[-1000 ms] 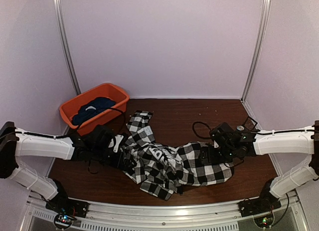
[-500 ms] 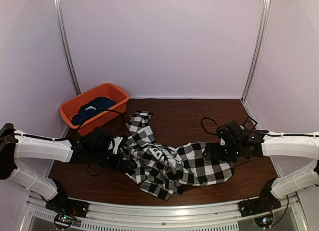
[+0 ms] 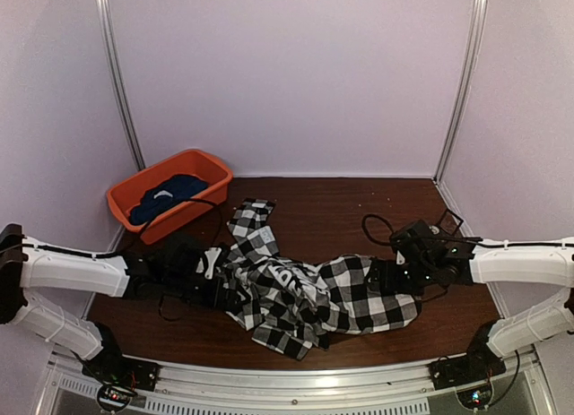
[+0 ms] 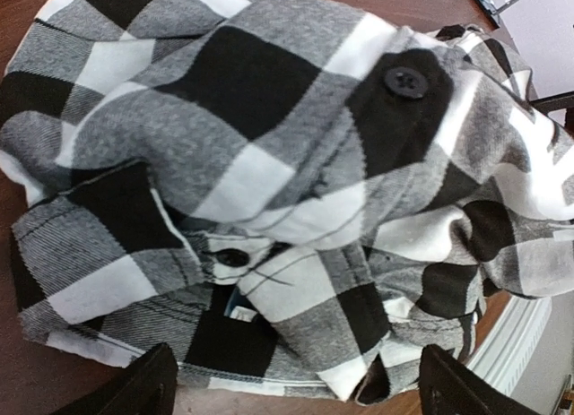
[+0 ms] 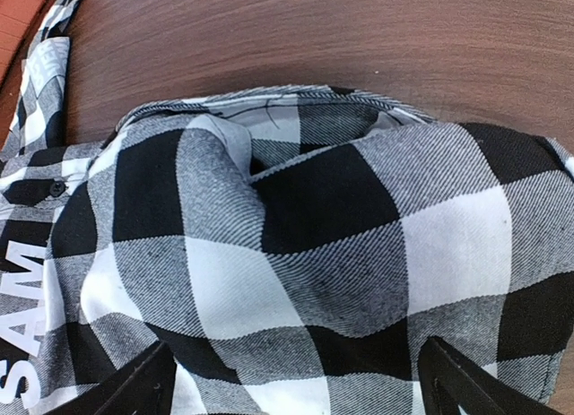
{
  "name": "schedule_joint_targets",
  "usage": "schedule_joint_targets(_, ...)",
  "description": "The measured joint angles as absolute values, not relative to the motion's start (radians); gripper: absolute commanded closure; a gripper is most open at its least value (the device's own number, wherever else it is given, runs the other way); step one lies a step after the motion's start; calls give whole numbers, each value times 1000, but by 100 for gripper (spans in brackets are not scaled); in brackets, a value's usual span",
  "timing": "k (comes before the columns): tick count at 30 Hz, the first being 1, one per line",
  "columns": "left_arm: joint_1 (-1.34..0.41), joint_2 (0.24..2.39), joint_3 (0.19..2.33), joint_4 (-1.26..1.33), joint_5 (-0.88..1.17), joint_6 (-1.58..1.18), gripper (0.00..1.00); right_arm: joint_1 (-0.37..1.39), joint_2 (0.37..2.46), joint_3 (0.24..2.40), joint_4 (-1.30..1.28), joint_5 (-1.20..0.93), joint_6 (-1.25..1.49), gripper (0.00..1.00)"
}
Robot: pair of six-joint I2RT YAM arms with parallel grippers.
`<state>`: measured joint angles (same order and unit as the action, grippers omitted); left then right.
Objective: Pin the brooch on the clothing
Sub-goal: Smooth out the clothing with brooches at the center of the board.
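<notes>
The black-and-white checked shirt point(image 3: 305, 294) lies crumpled on the wooden table point(image 3: 314, 204), its white block lettering partly showing in the top view. My left gripper point(image 3: 229, 289) is low at the shirt's left edge. In the left wrist view it point(image 4: 305, 393) is open, with folds and black buttons of the shirt point(image 4: 269, 164) between and beyond the fingers. My right gripper point(image 3: 387, 276) is at the shirt's right edge. It point(image 5: 300, 388) is open over the checked cloth point(image 5: 296, 254). A small pale object point(image 3: 434, 228), possibly the brooch, lies behind the right arm.
An orange tub point(image 3: 204, 167) at the back left holds a dark navy garment point(image 3: 166, 195). Black cables loop near both wrists. White walls close in on three sides, and a metal rail runs along the front edge.
My right arm has drawn back a little to the right and lowered. My left arm has shifted slightly. The shirt lies much as before.
</notes>
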<state>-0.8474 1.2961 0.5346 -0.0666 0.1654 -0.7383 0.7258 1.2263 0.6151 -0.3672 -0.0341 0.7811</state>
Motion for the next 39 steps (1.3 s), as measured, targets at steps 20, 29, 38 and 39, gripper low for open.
schedule_joint_targets(20, -894, 1456, 552, 75, 145, -863, 5, 607, 1272, 542, -248, -117, 793, 4)
schedule_joint_targets(29, -887, 1348, 534, -100, 86, -857, 2, 489, 1325, 526, -157, -180, 782, 3)
schedule_joint_targets(38, -840, 1336, 522, -139, 70, -830, 3, 426, 1373, 538, -75, -228, 754, 3)
schedule_joint_targets(39, -839, 1342, 530, -149, 67, -823, 3, 423, 1372, 538, -75, -232, 752, 3)
